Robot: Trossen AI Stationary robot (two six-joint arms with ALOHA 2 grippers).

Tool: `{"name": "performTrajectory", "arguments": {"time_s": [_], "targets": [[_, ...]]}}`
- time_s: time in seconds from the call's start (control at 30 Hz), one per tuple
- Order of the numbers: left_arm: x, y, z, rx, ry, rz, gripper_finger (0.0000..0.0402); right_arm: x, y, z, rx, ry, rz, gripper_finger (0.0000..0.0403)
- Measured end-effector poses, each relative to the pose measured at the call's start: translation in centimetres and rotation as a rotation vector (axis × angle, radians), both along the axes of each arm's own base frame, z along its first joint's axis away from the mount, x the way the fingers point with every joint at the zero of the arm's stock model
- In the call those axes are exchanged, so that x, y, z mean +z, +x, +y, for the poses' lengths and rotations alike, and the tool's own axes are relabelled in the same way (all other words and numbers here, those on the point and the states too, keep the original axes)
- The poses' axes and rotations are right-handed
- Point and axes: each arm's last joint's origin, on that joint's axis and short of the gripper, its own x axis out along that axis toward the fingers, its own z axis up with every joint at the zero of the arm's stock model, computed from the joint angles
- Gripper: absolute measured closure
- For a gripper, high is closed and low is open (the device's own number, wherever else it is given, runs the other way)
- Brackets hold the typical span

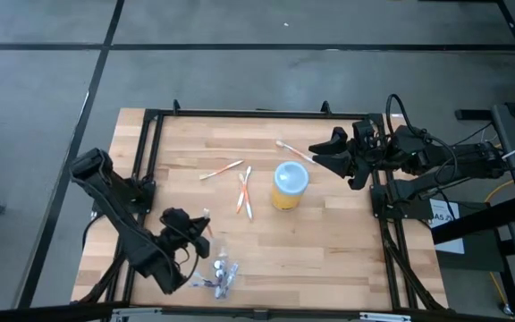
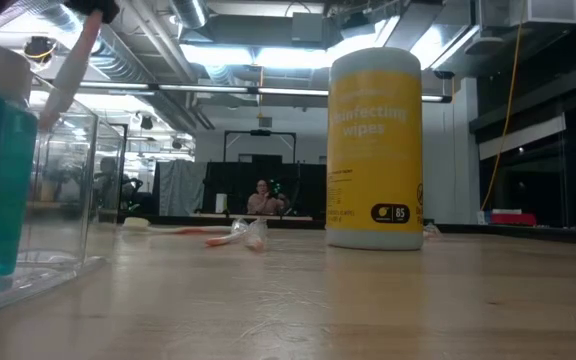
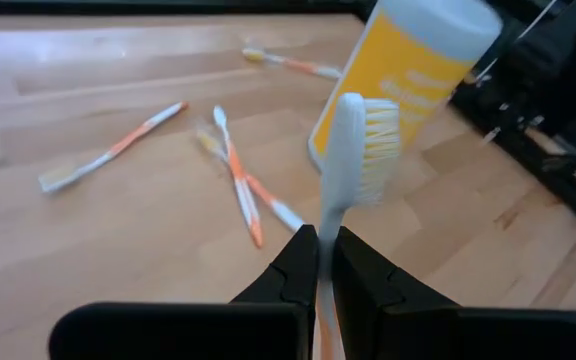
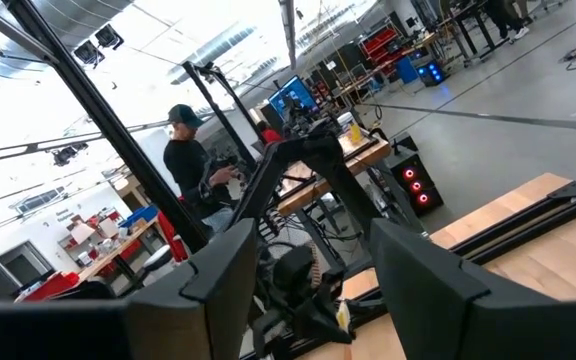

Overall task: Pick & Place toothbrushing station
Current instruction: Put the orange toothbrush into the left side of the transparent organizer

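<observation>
While its jaws are clamped on a white toothbrush (image 3: 346, 170) with yellow bristles, the left gripper (image 3: 320, 262) is held above the table's (image 1: 329, 250) near-left part, beside the clear box (image 1: 220, 277). Three orange-and-white toothbrushes (image 1: 244, 191) are seen lying mid-table, left of the yellow wipes canister (image 1: 290, 184). The right gripper (image 1: 325, 154) is held with jaws apart at the far right, near a fourth toothbrush (image 1: 291, 149).

I see the wooden table (image 1: 329, 241) inside its black frame (image 1: 240, 114), grey floor (image 1: 240, 72) all around. Far behind, a person in a dark cap (image 4: 183, 150) stands by cluttered workbenches (image 4: 118, 240) and a lit monitor (image 4: 293, 97).
</observation>
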Motion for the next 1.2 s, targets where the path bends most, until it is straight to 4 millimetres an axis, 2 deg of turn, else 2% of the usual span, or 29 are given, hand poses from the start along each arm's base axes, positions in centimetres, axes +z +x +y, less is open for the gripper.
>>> {"name": "performTrajectory", "arguments": {"time_s": [0.43,0.73,0.9,1.2], "targets": [[-3.2,0.5,-1.8,0.024,-0.005,0.039,0.0389,0.0,0.0,0.0,0.008,0.036,0.001,0.0202],[-4.4,0.5,-2.6,0.026,-0.020,0.055,0.0380,0.0,-0.1,0.5,0.032,0.038,0.001,0.0202],[-4.5,0.6,-2.7,0.025,-0.029,0.046,0.0352,0.0,-0.1,0.8,0.043,0.042,0.002,0.0202],[-3.9,0.5,-3.1,0.000,-0.051,0.000,0.0266,0.0,-0.3,1.5,0.053,0.037,0.003,0.0202]]}}
